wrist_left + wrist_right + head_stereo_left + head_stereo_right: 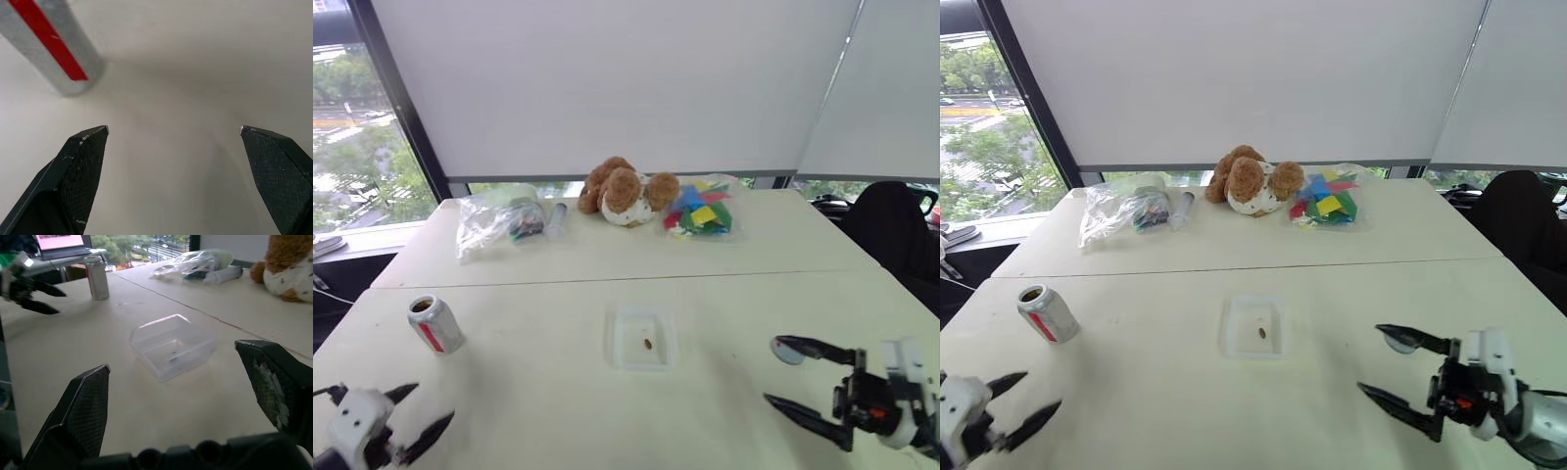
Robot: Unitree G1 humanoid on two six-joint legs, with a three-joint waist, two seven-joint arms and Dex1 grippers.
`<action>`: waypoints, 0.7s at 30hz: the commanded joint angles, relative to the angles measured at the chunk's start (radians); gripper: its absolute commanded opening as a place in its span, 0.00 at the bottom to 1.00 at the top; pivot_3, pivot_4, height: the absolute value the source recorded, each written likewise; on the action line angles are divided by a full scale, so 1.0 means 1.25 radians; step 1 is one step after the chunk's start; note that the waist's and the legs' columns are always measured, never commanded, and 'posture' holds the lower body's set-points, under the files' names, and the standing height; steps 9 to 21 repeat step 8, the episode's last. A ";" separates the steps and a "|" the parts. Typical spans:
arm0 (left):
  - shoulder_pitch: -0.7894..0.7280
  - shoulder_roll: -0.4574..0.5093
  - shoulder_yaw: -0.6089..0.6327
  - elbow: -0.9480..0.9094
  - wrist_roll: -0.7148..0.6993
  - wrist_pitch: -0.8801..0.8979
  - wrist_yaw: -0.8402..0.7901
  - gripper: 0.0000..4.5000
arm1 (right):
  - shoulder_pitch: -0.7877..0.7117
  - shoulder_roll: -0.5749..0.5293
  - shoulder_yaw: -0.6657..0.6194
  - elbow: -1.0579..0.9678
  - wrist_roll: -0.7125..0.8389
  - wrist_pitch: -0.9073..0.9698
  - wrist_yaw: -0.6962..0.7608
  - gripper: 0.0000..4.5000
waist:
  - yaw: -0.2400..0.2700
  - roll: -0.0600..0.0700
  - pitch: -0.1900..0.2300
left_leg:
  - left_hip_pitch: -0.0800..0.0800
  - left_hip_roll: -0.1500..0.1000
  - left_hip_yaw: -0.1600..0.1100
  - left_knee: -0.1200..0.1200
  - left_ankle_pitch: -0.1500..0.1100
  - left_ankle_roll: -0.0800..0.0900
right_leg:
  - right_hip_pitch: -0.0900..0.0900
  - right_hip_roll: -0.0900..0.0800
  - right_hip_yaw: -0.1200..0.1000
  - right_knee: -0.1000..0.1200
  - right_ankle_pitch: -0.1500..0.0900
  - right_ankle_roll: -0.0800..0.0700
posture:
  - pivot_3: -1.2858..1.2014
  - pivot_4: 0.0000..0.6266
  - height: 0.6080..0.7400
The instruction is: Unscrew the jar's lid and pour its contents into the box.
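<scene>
Standing upright on the white surface [724, 284], near its left edge: the jar [434, 324], silvery with a red stripe, its top showing open and dark inside. No touching between the jar and either end effector.

Lying at the middle of the surface, well apart from the jar: the clear box [643, 338], with one tiny brown bit [648, 344] resting on its floor.

Hovering low at the near left, just before the jar: the left end effector [419, 411], its two black fingers spread wide and pinching nothing. In the left wrist view, seeing the bare surface between the fingers and the jar off to one side.

Hovering at the near right, pointing toward the middle: the right end effector [771, 372], also spread wide, holding nothing. Cannot tell where the lid is.

Sitting along the far edge, by the window: a plastic bag [496, 221] with small items, a clear tube [556, 218], a brown plush toy [626, 190], and a bag of coloured pieces [702, 211].
</scene>
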 commanded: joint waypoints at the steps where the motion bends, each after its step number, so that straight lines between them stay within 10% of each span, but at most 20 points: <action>1: 0.017 0.048 0.040 -0.107 -0.050 0.021 -0.082 0.99 | -0.009 -0.045 -0.026 -0.033 0.016 0.015 0.029 1.00 | 0.008 0.000 0.000 | 0.000 0.000 0.000 0.000 0.000 0.000 | 0.001 -0.001 -0.001 0.000 0.000 0.000 | 0.52 0.24 1.00; 21: -0.038 0.075 0.035 -0.124 -0.038 0.026 -0.135 0.99 | -0.078 -0.105 0.023 0.035 -0.023 0.026 0.084 1.00 | 0.004 0.000 0.000 | -0.002 0.013 0.017 0.001 0.001 0.002 | 0.002 -0.004 -0.006 -0.001 -0.003 0.001 | 0.52 0.24 1.00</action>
